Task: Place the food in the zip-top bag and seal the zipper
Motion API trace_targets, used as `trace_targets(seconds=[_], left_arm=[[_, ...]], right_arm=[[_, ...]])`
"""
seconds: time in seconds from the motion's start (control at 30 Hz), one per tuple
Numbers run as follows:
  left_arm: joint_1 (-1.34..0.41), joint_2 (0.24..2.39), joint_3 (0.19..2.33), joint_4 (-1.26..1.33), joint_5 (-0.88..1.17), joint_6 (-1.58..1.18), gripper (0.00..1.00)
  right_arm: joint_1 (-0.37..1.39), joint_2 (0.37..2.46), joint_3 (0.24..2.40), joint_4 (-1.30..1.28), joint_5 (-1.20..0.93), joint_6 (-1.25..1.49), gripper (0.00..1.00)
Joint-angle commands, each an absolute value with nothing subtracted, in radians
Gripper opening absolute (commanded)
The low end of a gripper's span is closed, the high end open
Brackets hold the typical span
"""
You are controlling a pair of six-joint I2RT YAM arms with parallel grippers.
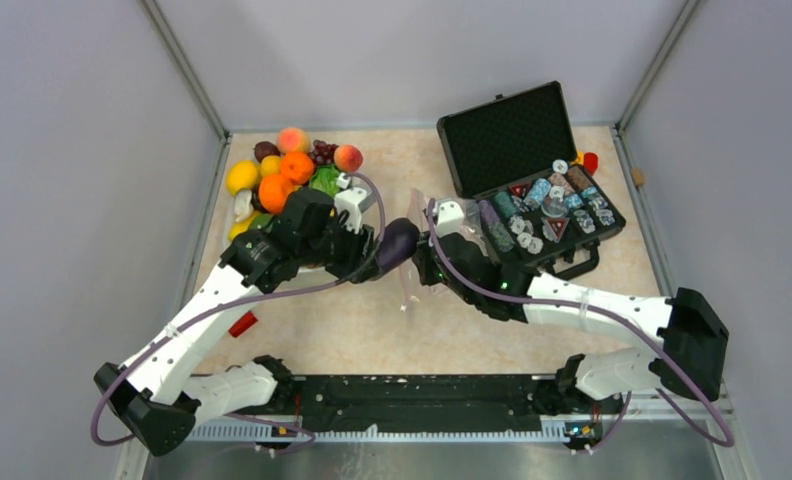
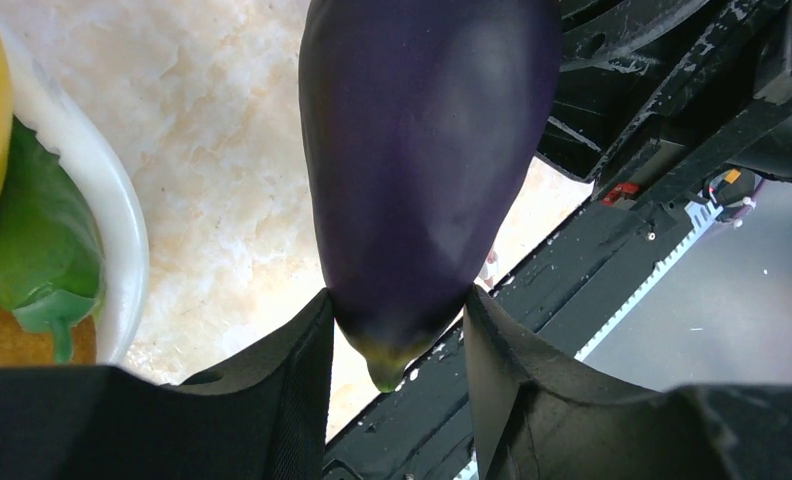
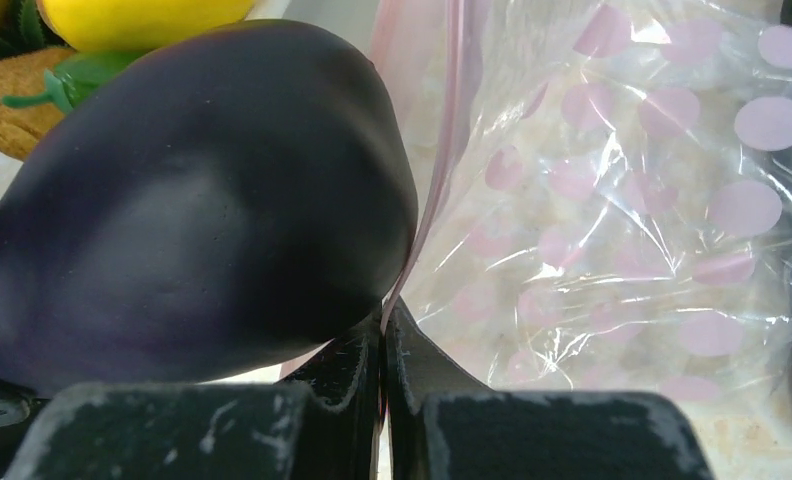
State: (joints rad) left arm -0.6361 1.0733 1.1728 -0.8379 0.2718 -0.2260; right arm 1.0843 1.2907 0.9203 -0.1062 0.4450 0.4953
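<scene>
My left gripper (image 2: 397, 300) is clamped on the narrow stem end of the eggplant (image 2: 422, 150). It holds the eggplant above the middle of the table (image 1: 322, 330), fat end pointing toward 2 o'clock in the top view. My right gripper (image 3: 384, 345) is pinched tight on the lip of the bag (image 3: 622, 250), right at the pink zipper (image 3: 442, 140). The eggplant's round end sits against that lip. I can't tell whether the pinch has 1 layer or both, or whether the mouth is gaping.

To do this well, I'd raise the pinched lip a touch so the far side sags away. Then I'd feed the eggplant in slowly along its long axis toward 2 o'clock, checking in the right wrist view that it slides inside the strip, not over it. I'd let go only once the fat end is well past the zipper. The fruit pile (image 1: 287, 165) sits in the basin (image 2: 122, 240) at 10 o'clock.
</scene>
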Motion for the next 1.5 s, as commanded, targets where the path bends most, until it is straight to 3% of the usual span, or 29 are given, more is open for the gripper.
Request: trace_targets(seconds=[0.0, 0.27, 0.5, 0.7, 1.03, 1.33, 1.47], left_arm=[[-0.641, 1.059, 1.148, -0.778, 0.344, -0.222, 0.15], [-0.641, 1.109, 1.096, -0.773, 0.471, -0.17, 0.15], [-0.641, 1.133, 1.109, -0.823, 0.382, -0.18, 0.13], [-0.642, 1.147, 1.14, -0.838, 0.371, -0.187, 0.13], [-0.676, 1.18, 1.166, -0.89, 0.274, -0.197, 0.12], [-0.678, 1.209, 1.165, -0.943, 0.042, -0.236, 0.07], [-0.68, 1.189, 1.191, -0.956, 0.087, -0.228, 0.05]], right_arm=[[1.088, 1.234, 0.881, 0.009, 0.394, 0.525, 0.0], [1.088, 1.104, 0.735, 0.187, 0.336, 0.484, 0.0], [1.083, 0.976, 0.688, 0.143, 0.238, 0.395, 0.0], [1.086, 1.048, 0.78, 0.006, 0.234, 0.384, 0.0], [1.172, 1.213, 0.963, -0.226, 0.46, 0.337, 0.0], [1.175, 1.109, 0.882, -0.171, 0.468, 0.359, 0.0], [1.175, 1.107, 0.867, -0.191, 0.492, 0.381, 0.0]])
